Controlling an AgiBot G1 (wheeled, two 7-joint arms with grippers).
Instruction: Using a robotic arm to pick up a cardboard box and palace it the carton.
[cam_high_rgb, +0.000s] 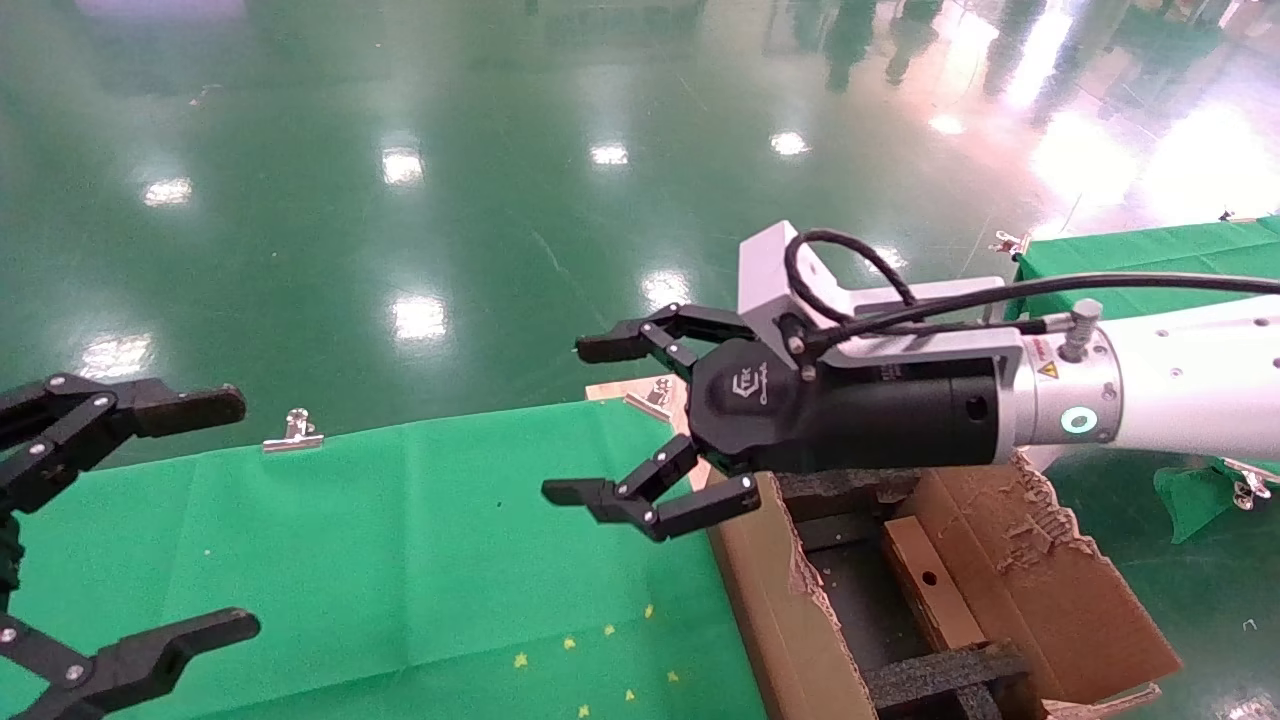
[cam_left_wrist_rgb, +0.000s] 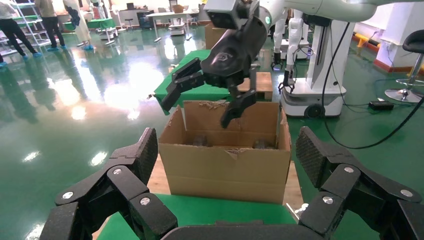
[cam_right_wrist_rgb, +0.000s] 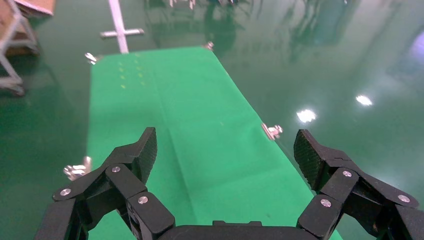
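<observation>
My right arm (cam_high_rgb: 1180, 390), white with a teal ring, reaches in from the right. Its gripper (cam_high_rgb: 578, 420) is open and empty, hanging above the carton's left wall and pointing left over the green cloth. The carton (cam_high_rgb: 770, 580) stands at the lower right, flaps up, edges torn, with black foam inserts (cam_high_rgb: 940, 675) inside. The left wrist view shows the carton (cam_left_wrist_rgb: 225, 165) face on with the right gripper (cam_left_wrist_rgb: 197, 112) above it. The right wrist view shows the open gripper (cam_right_wrist_rgb: 225, 150) over bare cloth. My left gripper (cam_high_rgb: 232, 515) is open and empty at the far left. The small taped cardboard box is out of view.
A table with green cloth (cam_high_rgb: 400, 560) lies left of the carton, with metal clips (cam_high_rgb: 293, 430) on its far edge. A second green-covered table (cam_high_rgb: 1150, 250) stands at the back right. The shiny green floor lies beyond. Another robot base (cam_left_wrist_rgb: 320, 60) stands behind the carton.
</observation>
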